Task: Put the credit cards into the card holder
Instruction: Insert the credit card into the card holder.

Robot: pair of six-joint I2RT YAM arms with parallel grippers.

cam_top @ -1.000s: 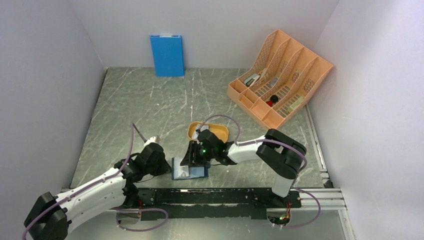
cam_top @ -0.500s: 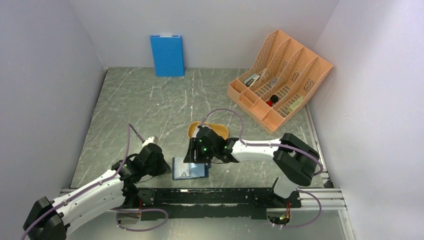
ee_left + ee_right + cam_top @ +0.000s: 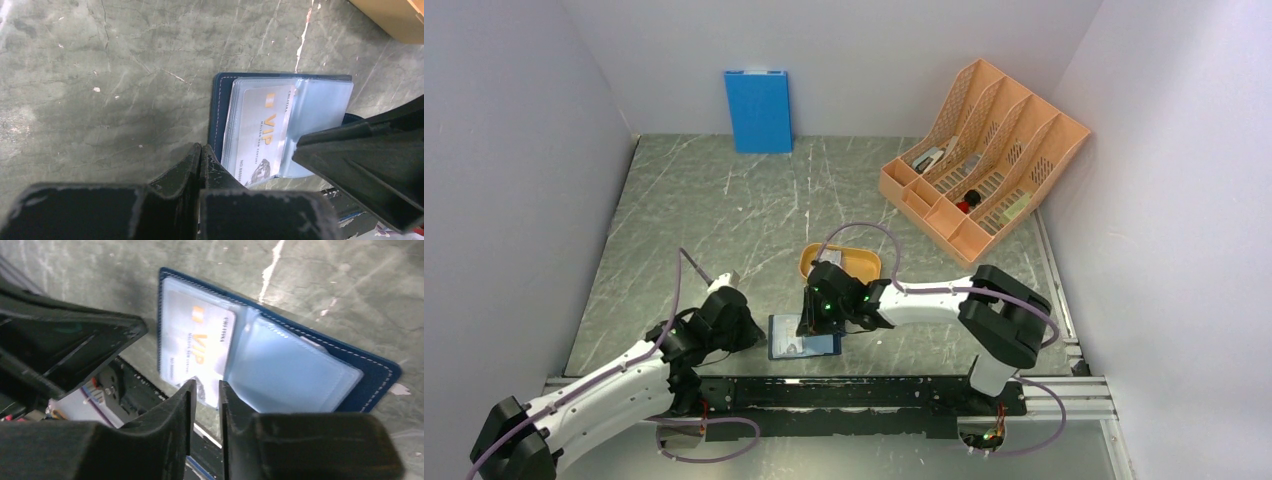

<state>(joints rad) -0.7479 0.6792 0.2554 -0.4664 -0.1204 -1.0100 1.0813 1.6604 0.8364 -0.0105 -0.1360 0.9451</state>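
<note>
Right wrist: right end effector [image 3: 204, 390] closing, still partly open, over edge of card holder [image 3: 295, 370]; left end effector [image 3: 200, 155] pressed shut.

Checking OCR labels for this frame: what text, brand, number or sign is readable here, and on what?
"VIP": gold letters on the grey credit card lying in the open card holder; both wrist views show it.
Smaller print lines on that same card: too blurred to read.
Items in the orange organizer: too small to read.
Blue panel: no text visible.
</note>
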